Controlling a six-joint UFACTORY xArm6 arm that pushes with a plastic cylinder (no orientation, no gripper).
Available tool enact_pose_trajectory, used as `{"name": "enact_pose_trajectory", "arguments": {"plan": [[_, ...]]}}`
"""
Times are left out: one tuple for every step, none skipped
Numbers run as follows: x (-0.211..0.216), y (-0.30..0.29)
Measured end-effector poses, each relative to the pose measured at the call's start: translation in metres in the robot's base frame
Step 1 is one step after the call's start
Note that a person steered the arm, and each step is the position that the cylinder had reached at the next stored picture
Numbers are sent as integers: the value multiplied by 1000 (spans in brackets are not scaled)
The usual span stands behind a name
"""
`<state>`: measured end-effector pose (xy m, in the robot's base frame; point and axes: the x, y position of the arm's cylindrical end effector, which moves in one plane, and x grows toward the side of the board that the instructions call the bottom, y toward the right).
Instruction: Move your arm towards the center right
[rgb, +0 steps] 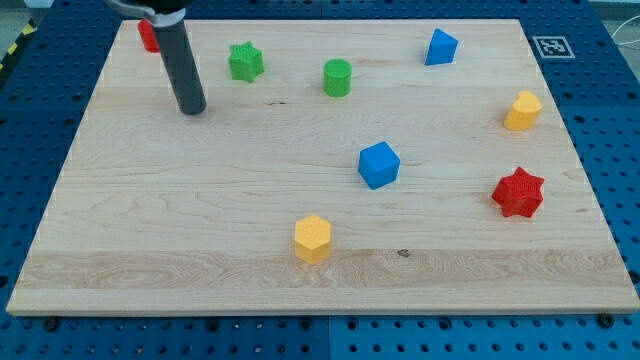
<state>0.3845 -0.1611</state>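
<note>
Pale wooden board (200, 240) on blue pegboard; blocks beyond my dark tip (191, 108) are red, green, blue, yellow.

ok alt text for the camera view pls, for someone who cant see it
My tip rests on a wooden board near the view's top left, between a partly hidden red block and a green star. Spread to the right are a green cylinder, two blue blocks, two yellow blocks and a red star.
</note>
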Motion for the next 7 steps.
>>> {"name": "enact_pose_trajectory", "arguments": {"plan": [[24, 22], [27, 65], [27, 115], [27, 164], [27, 221], [27, 269], [40, 301]]}}
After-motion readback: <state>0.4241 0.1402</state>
